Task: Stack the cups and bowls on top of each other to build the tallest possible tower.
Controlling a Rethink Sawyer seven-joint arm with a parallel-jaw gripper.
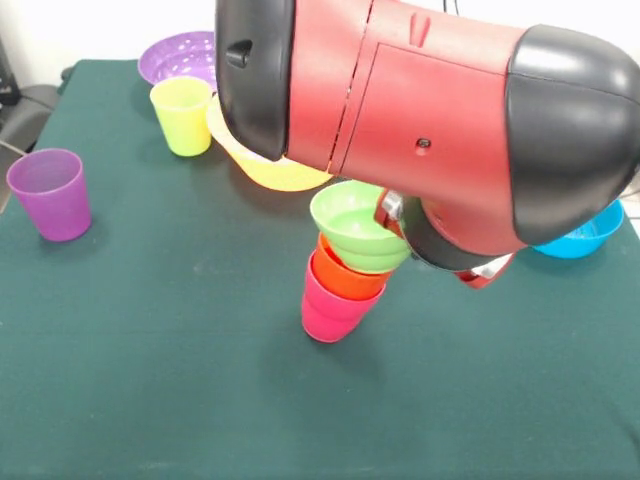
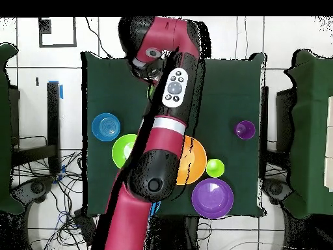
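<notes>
**Tower three high, arm over the top bowl**

Tower [image 1: 345,285] sits mid-table: red-pink cup [image 1: 330,310] at the bottom, orange cup [image 1: 345,272] in it, small green bowl [image 1: 355,228] on top, tilted. Arm [image 1: 430,120] hangs right over it, so I can't tell what the claw is doing. Purple cup [image 1: 50,193] stands alone near the table edge. Lime cup [image 1: 183,115] is beside the purple bowl [image 1: 180,57] and orange-yellow bowl [image 1: 275,170]. Blue bowl [image 1: 585,235] peeks out past the arm.

cups [image 1: 48,192]: 4 | bowls [image 1: 180,57]: 5 in view | arm [image 1: 430,120]: 1 | table [image 1: 150,380]: 1
</notes>
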